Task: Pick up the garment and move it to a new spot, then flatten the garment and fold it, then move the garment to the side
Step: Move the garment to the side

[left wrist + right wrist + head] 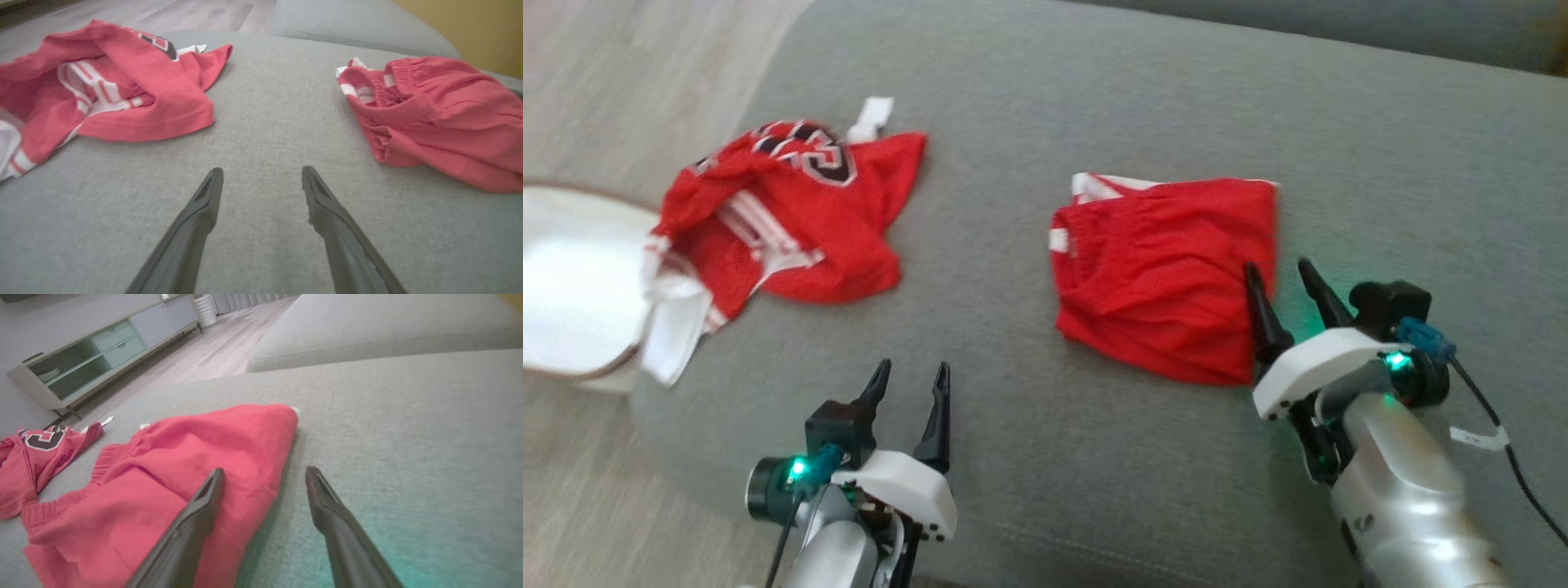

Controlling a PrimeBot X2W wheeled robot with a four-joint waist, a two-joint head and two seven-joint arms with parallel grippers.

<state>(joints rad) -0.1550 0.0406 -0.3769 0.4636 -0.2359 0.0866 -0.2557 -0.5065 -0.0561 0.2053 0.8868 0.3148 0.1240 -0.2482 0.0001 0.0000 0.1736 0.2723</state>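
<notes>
Head view: folded red shorts (pixel 1168 273), 3 o'clock; both jaws open.
Move-aside step likely; right gripper (pixel 1278 268) must pinch all layers.

A pair of red mesh shorts (pixel 1164 273), folded into a rough square with white trim showing at its far corner, lies on the grey fabric cushion (pixel 1029 457), well apart from a crumpled red-and-white jersey (pixel 792 220) heaped near its left edge.

Grey sofa (pixel 1176 82), wood floor (pixel 605 82), pale sideboard (pixel 81 359)
</notes>
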